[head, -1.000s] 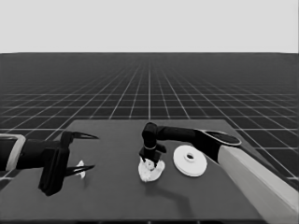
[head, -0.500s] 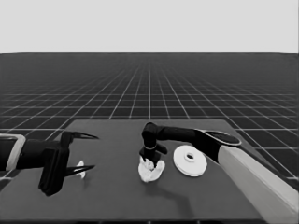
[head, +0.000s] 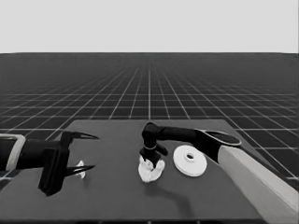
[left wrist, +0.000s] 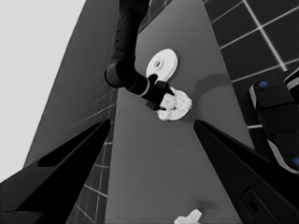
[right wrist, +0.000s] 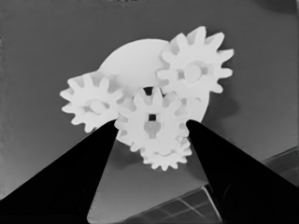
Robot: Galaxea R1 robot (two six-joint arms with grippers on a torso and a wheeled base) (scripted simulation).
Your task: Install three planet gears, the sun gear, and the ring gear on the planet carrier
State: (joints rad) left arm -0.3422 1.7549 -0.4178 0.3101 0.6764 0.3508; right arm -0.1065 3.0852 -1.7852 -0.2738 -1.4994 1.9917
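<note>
The smaller round part [right wrist: 133, 58] lies mid-table with small toothed gears on it: one gear [right wrist: 92, 105] at one side, a second gear [right wrist: 194, 70] across from it, and a third gear [right wrist: 164, 157] half hidden under a middle gear [right wrist: 152, 122]. My right gripper [right wrist: 152, 125] stands over the stack [head: 149, 173] with a fingertip at each flank of that middle gear, shut on it. The part's dark centre hole shows just past the gear's rim. The larger round part [head: 189, 160] lies flat just right of the stack.
My left gripper [head: 93, 151] waits open over the table's left end, with the thin white piece [head: 80, 169] lying under its fingers, not held. The right arm's pale grey forearm [head: 254, 182] crosses the table's lower right corner. Dark machinery with blue lights [left wrist: 275, 121] sits past the table's edge.
</note>
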